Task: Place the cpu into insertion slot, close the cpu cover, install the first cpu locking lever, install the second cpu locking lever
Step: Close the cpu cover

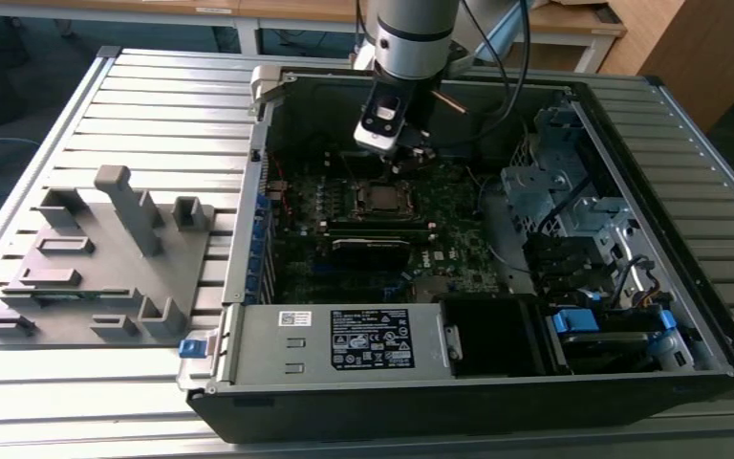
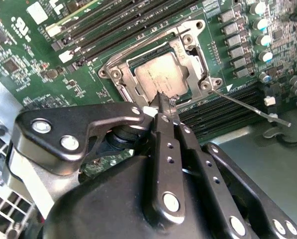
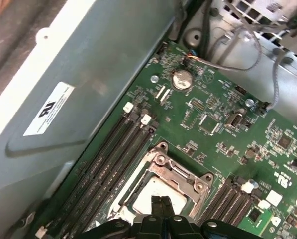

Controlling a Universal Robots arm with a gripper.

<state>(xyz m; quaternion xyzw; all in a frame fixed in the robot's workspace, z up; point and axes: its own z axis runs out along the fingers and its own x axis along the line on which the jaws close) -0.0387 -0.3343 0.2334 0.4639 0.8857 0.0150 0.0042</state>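
Exterior view: I hang inside the open case [image 1: 572,91]. My gripper [image 1: 405,158] is low over the board, just on the far side of the cpu [image 1: 380,198].

Second wrist view: the cpu lies flat in the slot [image 2: 138,59]. The cover [image 2: 188,52] is down around it, framing the grey top. My fingers [image 2: 163,107] are pressed together with nothing between them. The tips sit at the cover's edge; touching or a hair above, I can't tell. A thin lever [image 2: 247,107] juts from the cover's corner, free and unlatched.

First wrist view: my joined tips [image 3: 161,201] hover at the cpu's edge, with the cover's frame around it.

My read: chip seated, cover down, so the lever is the job in hand. To do it well I'd use the joined tips as a blunt pusher and meet the rod squarely. Pressure should be slow and steady so it can't spring off. I'd keep clear of the chip's top.
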